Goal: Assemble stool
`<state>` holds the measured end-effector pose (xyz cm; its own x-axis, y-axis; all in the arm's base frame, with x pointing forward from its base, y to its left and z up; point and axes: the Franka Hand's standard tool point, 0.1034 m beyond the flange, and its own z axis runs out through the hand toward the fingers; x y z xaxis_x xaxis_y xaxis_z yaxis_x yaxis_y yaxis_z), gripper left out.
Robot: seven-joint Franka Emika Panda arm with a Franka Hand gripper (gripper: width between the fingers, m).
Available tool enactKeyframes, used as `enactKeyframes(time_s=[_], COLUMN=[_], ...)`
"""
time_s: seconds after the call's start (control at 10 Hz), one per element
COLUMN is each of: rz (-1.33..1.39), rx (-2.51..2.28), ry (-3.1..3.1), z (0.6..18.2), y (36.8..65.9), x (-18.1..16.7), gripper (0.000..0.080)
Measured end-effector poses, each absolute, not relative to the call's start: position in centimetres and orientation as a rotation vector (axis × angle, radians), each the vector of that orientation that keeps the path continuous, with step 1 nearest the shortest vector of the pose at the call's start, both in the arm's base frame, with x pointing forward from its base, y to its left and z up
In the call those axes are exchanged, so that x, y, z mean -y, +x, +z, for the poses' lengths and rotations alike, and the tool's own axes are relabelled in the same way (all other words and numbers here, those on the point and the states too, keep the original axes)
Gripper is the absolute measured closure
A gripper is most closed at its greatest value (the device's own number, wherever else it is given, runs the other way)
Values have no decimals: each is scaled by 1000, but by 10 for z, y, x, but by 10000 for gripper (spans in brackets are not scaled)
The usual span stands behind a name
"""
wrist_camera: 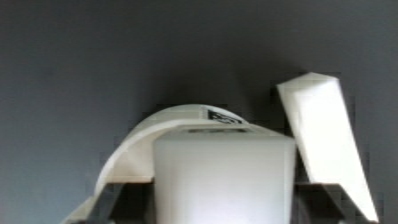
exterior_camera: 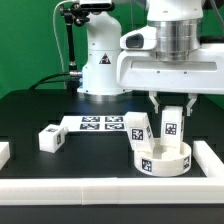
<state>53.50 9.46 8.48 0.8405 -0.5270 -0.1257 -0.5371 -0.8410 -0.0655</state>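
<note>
Robotics lab bench setup. White robot arm base [exterior_camera: 100,62] stands at back of matte black tabletop [exterior_camera: 30,110]. Long white border rails [exterior_camera: 70,187] fence work area. Thin flat white marker board [exterior_camera: 95,123] with black-and-white square tags lies on top. Black pole stand [exterior_camera: 70,45] behind at exterior view's left, bright green backdrop [exterior_camera: 25,40].

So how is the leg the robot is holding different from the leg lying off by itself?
The held leg stands upright over the seat, pinched in the gripper; the loose leg lies on the table, touched by nothing, far toward the exterior view's left. Both are chunky white blocks with black-and-white tags.
</note>
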Motion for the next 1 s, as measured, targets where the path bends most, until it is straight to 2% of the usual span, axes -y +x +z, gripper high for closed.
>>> enactKeyframes(time_s=[0.2, 1.0], rz=[155, 209], rx=[-1014, -1773], ry=[-2845, -2398], z=[80, 82], y=[536, 539], x=[-93, -99], gripper=[462, 462])
